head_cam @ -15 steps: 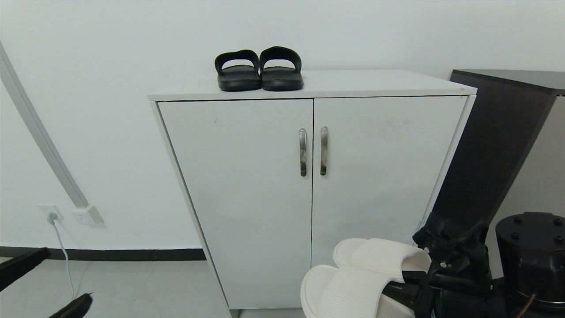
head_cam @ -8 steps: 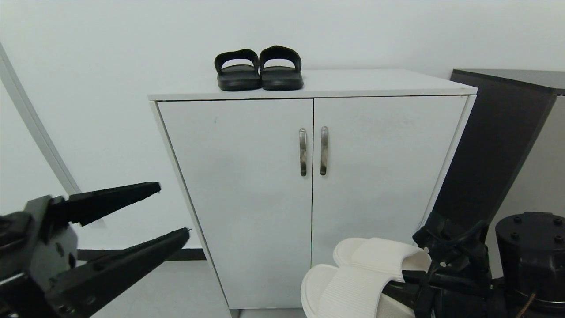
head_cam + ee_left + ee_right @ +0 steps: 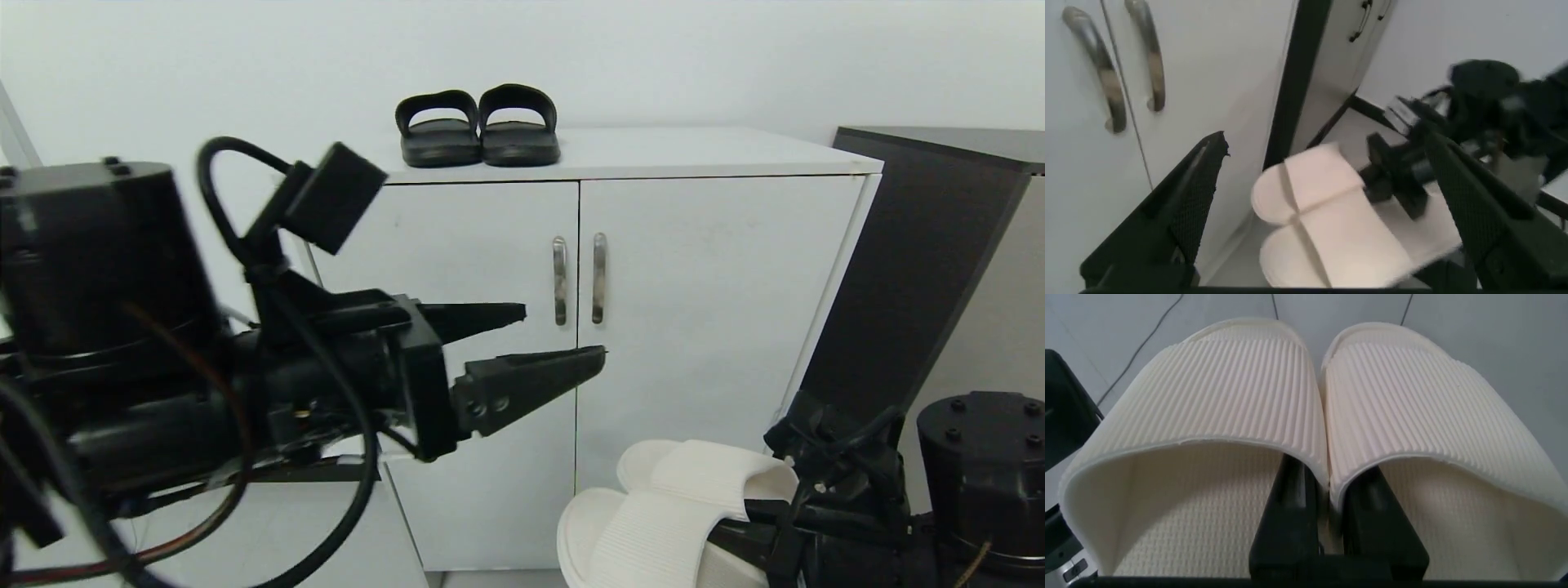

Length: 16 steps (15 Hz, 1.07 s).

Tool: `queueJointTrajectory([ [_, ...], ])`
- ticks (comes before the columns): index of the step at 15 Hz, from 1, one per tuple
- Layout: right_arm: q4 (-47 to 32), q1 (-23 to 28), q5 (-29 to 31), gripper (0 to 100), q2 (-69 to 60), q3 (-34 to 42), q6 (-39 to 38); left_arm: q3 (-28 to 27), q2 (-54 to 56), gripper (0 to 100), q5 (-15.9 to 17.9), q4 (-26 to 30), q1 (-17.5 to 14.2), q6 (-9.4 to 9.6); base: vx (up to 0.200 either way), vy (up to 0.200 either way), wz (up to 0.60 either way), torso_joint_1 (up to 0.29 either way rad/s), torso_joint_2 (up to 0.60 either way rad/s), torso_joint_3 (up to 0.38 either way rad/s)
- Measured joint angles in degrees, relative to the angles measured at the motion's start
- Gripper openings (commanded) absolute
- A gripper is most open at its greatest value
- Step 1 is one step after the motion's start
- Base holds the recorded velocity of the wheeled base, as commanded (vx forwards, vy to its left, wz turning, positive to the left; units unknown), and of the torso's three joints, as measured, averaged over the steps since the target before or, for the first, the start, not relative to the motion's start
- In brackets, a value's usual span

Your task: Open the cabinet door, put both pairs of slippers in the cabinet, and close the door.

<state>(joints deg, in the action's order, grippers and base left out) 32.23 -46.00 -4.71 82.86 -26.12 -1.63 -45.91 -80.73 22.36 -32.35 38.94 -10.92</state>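
The white cabinet (image 3: pixel 702 327) has both doors shut, and its two metal handles (image 3: pixel 559 280) meet at the middle seam. A pair of black slippers (image 3: pixel 478 126) stands on its top. My left gripper (image 3: pixel 563 331) is open, level with the lower ends of the handles (image 3: pixel 1098 69) and just in front of the doors. Low at the right, my right gripper (image 3: pixel 1327 498) is shut on the adjoining strap edges of the pair of white slippers (image 3: pixel 669 514), one finger inside each. From the left wrist I see the white slippers (image 3: pixel 1323 220) beyond my open left gripper (image 3: pixel 1324 139).
A dark panel (image 3: pixel 914 269) stands against the cabinet's right side. The white wall (image 3: pixel 204 73) runs behind and to the left of the cabinet. Grey floor (image 3: pixel 1110 327) lies beneath the white slippers.
My left arm rose from the lower left and swung right, bringing its open gripper up in front of the door handles. The right arm and the white slippers stayed still.
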Motion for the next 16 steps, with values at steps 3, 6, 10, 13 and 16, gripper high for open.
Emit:
queueJointTrajectory([
  [3,0.0,0.1,0.0,0,0.0,0.0,-0.2,-7.7,-7.4,100,0.1,-1.1,1.1,-2.49,0.0,0.0,0.0,0.0,0.0,0.0],
  [6,0.0,0.2,0.0,0,0.1,0.0,-0.3,-14.8,-13.3,100,0.1,-1.0,1.6,-6.27,0.0,0.0,0.0,0.0,0.0,0.0],
  [10,0.0,0.2,0.0,0,0.2,0.0,-0.3,-20.8,-18.2,100,-4.6,4.1,1.7,-8.37,0.0,0.0,0.0,0.0,0.0,0.0],
  [13,0.1,0.2,0.0,0,0.6,-0.1,-0.2,-24.0,-20.3,100,-9.7,6.1,1.6,-8.47,0.0,0.0,0.0,0.0,0.0,0.0],
  [16,0.1,0.2,0.0,0,0.8,-0.1,-0.3,-27.1,-22.2,100,-10.7,8.4,1.3,-8.42,0.0,0.0,0.0,0.0,0.0,0.0],
])
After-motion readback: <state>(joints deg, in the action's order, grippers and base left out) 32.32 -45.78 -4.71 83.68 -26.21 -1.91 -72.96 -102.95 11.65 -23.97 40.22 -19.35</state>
